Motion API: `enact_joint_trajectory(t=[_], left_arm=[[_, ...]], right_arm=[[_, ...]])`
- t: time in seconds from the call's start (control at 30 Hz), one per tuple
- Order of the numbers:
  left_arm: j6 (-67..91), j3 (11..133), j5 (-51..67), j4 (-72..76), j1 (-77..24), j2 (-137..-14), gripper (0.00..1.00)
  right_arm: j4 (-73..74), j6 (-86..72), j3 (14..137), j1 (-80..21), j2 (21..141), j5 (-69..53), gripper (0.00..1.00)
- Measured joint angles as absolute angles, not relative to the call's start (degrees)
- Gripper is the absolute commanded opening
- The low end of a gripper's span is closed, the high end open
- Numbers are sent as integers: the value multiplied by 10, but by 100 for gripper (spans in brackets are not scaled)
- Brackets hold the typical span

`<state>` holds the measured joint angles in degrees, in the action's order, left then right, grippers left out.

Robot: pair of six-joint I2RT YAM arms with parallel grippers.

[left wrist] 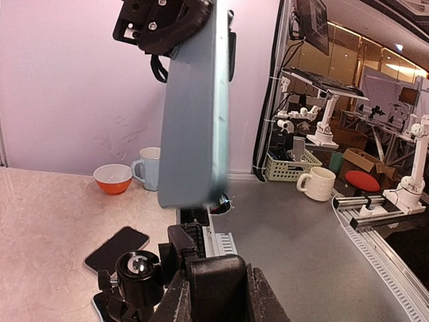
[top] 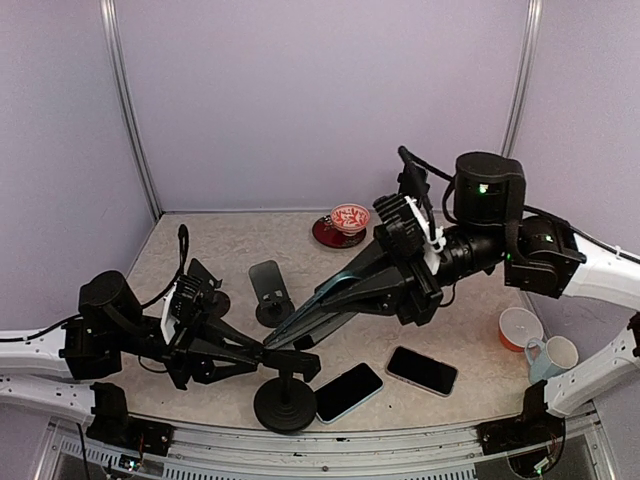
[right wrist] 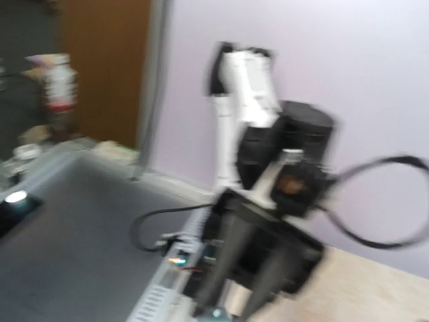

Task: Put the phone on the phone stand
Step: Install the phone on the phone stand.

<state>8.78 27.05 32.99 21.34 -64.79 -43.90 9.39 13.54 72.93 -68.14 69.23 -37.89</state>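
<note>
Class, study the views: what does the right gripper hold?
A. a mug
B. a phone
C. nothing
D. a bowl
B: the right gripper is shut on the top end of a blue-grey phone, whose free end is just above the stand that the left gripper grips.

Smearing the left arm point(right wrist: 268, 168) throughout the right wrist view; cropping the phone point(left wrist: 194, 114) above; possibly hiding the hold of the left gripper point(top: 288, 361).
</note>
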Motion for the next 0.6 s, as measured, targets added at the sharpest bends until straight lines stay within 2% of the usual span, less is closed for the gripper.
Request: enact_joint_trajectory(t=[0.2,0.37,0.6], left_arm=[[91,270,335,198,-650,-442,0],[91,272,337,202,-653,-438,0],[91,271,335,206,-655,-439,0]], right_arm=[[83,168,759,-709,794,-471,0],[120,208,764,-715,867,-492,0],[105,241,750,-715,867,-497,0]])
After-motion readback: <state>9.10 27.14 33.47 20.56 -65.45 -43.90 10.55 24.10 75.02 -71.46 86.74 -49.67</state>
